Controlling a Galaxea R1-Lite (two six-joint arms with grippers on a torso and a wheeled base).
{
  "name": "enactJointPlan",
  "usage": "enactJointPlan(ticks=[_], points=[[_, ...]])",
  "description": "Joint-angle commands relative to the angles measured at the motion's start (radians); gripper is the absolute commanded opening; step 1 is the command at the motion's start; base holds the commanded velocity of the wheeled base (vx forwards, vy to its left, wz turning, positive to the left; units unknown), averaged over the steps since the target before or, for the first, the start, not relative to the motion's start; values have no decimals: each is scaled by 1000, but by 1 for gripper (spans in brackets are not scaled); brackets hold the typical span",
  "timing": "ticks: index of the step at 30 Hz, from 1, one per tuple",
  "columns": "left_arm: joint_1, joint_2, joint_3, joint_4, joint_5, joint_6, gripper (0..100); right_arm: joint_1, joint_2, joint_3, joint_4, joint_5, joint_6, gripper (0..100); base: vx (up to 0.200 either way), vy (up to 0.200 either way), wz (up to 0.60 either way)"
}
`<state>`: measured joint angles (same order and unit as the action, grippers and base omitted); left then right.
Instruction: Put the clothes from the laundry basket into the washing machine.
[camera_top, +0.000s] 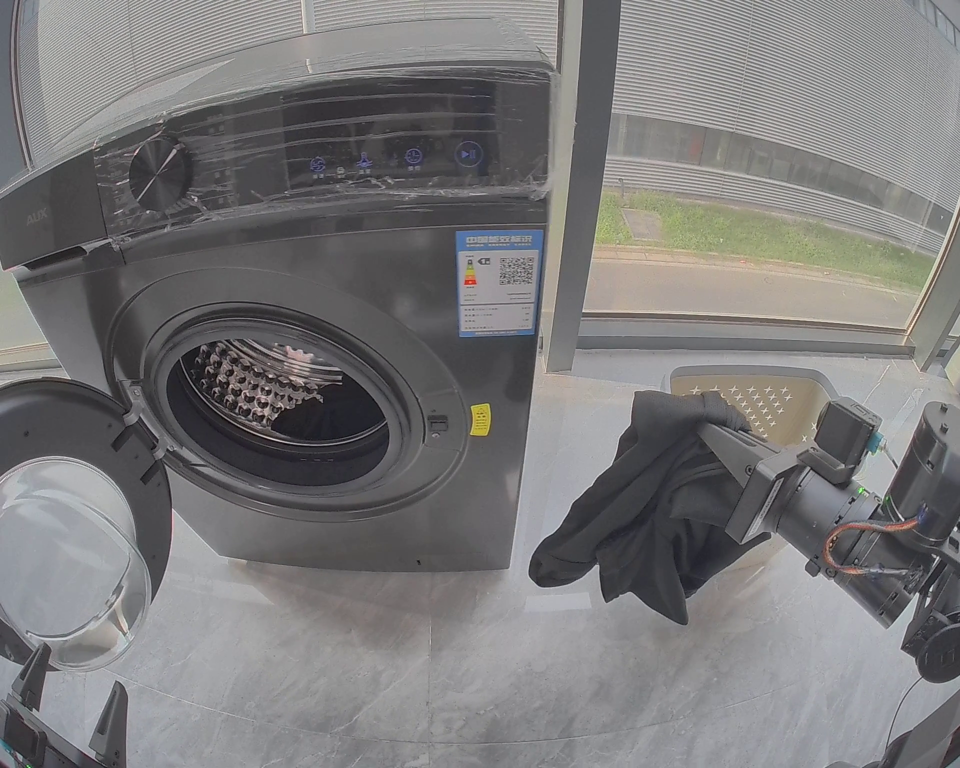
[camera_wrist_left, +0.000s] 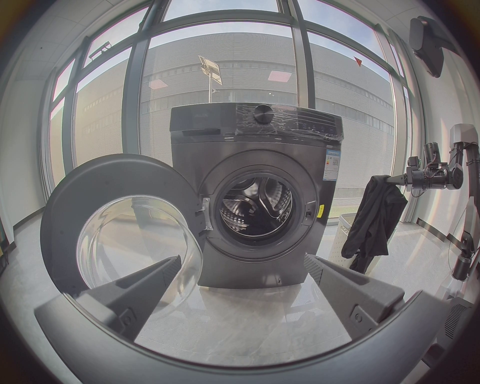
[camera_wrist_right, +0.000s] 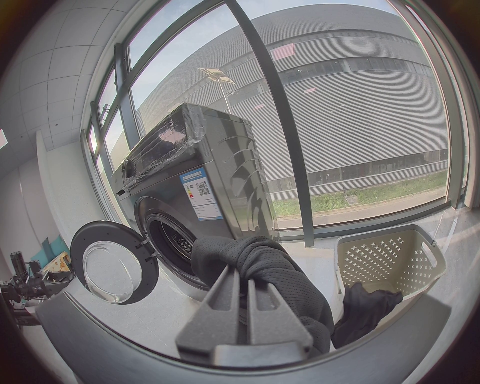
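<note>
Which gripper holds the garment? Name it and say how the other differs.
The right gripper, shut on the black garment that hangs from it. The left gripper is open and empty.

One washer (camera_top: 330, 290) is counted at the upper left of the head view, with one door (camera_top: 60, 450) at the lower left. One basket (camera_top: 770, 403) and one garment (camera_top: 640, 515) are counted at the right, and two grippers: left gripper (camera_top: 78, 668), right gripper (camera_top: 712, 436).
</note>
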<state>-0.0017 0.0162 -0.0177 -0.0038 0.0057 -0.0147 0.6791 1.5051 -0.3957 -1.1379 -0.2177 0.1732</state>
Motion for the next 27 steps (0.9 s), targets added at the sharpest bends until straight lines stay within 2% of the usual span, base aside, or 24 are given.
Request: enactJointPlan(ticks=[1, 6, 12, 21, 27], points=[[0, -15, 15, -1, 0, -1, 100, 0, 1, 0, 0, 0, 0, 0, 0, 200, 0], [0, -16, 15, -1, 0, 1, 100, 0, 0, 0, 0, 0, 0, 0, 0, 200, 0], [0, -16, 15, -1, 0, 1, 100, 2, 1, 2, 0, 0, 0, 0, 0, 0, 0], [0, -15, 15, -1, 0, -1, 100, 3, 1, 2, 0, 0, 0, 0, -200, 0, 0], [0, -16, 15, -1, 0, 1, 100, 3, 3, 8, 0, 1, 0, 0, 0, 0, 0]])
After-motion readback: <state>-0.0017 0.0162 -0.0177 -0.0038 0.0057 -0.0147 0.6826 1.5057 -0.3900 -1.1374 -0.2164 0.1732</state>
